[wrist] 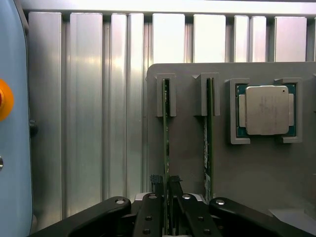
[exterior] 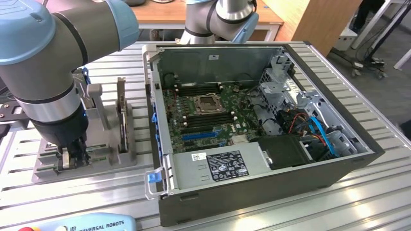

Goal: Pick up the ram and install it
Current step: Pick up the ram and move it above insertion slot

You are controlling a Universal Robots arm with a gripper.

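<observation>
1. Gripping the ram is the step in hand, as we judge it. The green stick stands on its long edge in the slot nearest the edge of the grey holder. The hand is down over about the middle of the stick.
2. We cannot tell whether the hand is clamped on the ram or loose around it. The stick sits in its slot, not lifted.
3. The holder rests on the bench, toward the edge at the exterior view's left. It is just beside the open computer case, whose memory slots lie bare.
4. To do this well, we want the hand square to the board so that the pressure lands on its flat faces. We also want it centred across the board's thickness, with neither side touching first.
5. A second stick stands in the neighbouring slot, near the first, and the processor lies in its pocket beyond. We should keep the hand's outer flank off that second stick.
6. The board is thin and will likely flex, so a firm but modest squeeze suits it. We judge that a skewed grip could twist the ram against the holder's guides and jam it.
</observation>
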